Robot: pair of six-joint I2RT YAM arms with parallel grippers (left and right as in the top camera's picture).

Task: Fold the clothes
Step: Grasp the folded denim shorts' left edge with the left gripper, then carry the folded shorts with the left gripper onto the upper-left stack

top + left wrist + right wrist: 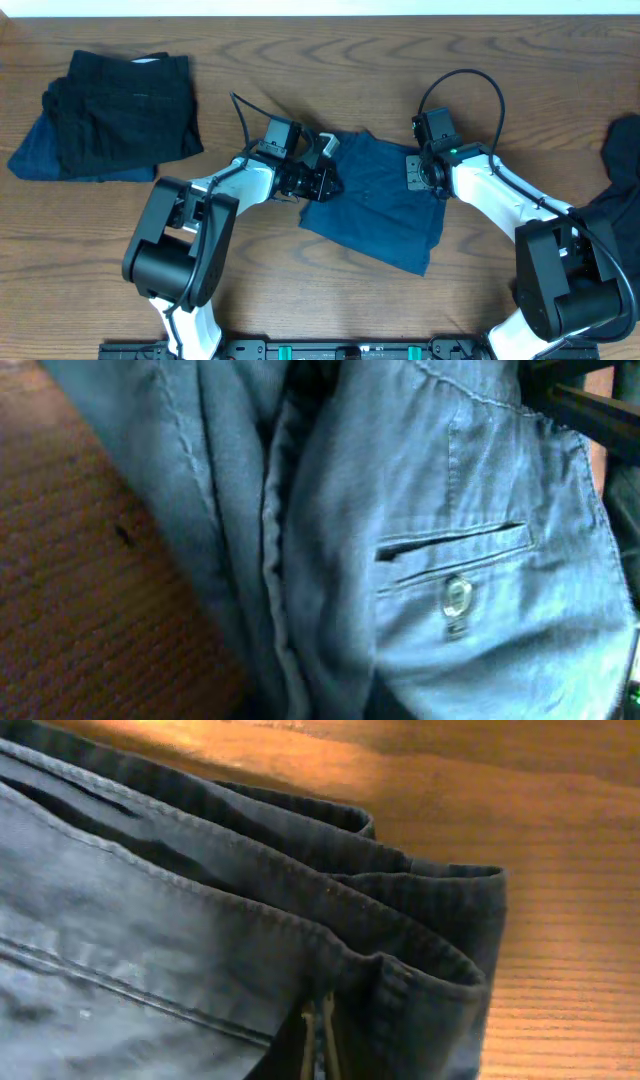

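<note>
Left arm [180, 240]: white tubes with fat, round black joints.
Right arm [500, 195]: the same white and black, with a tiny green light [452, 152].
Left cable [243, 115]: thin and black.
Right cable [470, 75]: thin and black, in a big loop.
Left claw [320, 185]: black.
Base bar [360, 350]: black with green marks.

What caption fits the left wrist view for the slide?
Left wrist close-up: creased dark blue denim shorts showing a buttoned slit pocket, lying on the brown wooden table.
</note>
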